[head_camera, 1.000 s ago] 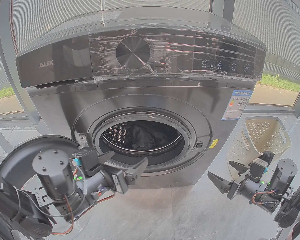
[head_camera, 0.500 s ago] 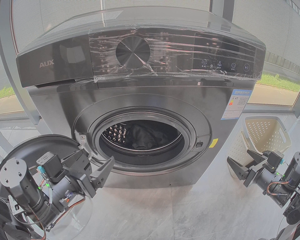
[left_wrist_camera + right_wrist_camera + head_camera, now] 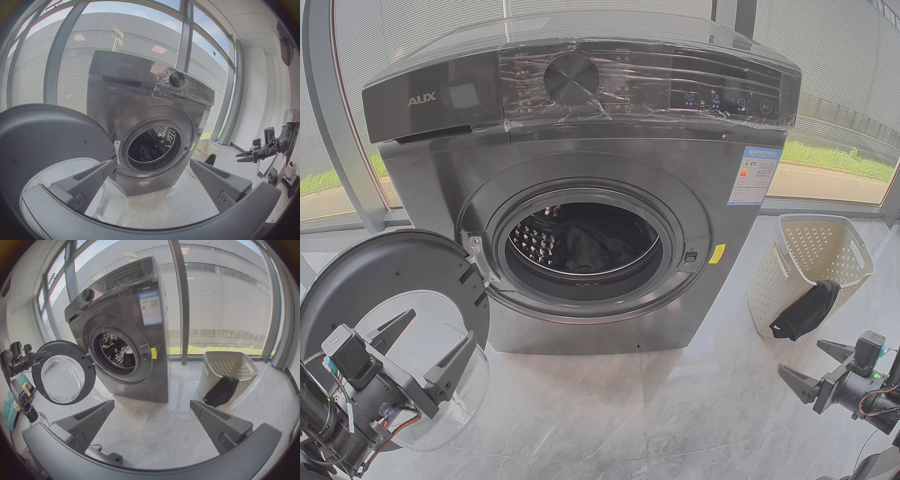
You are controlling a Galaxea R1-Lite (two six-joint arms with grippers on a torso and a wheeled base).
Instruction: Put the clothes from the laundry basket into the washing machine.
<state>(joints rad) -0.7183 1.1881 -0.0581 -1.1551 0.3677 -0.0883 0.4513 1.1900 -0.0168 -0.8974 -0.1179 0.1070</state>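
The grey washing machine (image 3: 581, 150) stands with its round door (image 3: 394, 275) swung open to the left. Dark clothes (image 3: 584, 240) lie inside the drum. To the right sits the cream laundry basket (image 3: 850, 250), with a black garment (image 3: 807, 309) draped over its front rim and hanging down outside. My left gripper (image 3: 437, 328) is open and empty, low in front of the open door. My right gripper (image 3: 803, 357) is also open and empty, low on the right just in front of the basket. From the right wrist, the basket (image 3: 215, 365) and the garment (image 3: 222, 390) lie ahead.
Pale tiled floor (image 3: 625, 406) stretches in front of the machine. Tall windows and metal frames run behind the machine and the basket. The open door's glass bowl (image 3: 425, 375) bulges out close to my left gripper.
The head camera has drawn back, so the machine looks farther off. Both open grippers have sunk lower and outward. The black garment on the basket rim now shows, no longer behind my right gripper.
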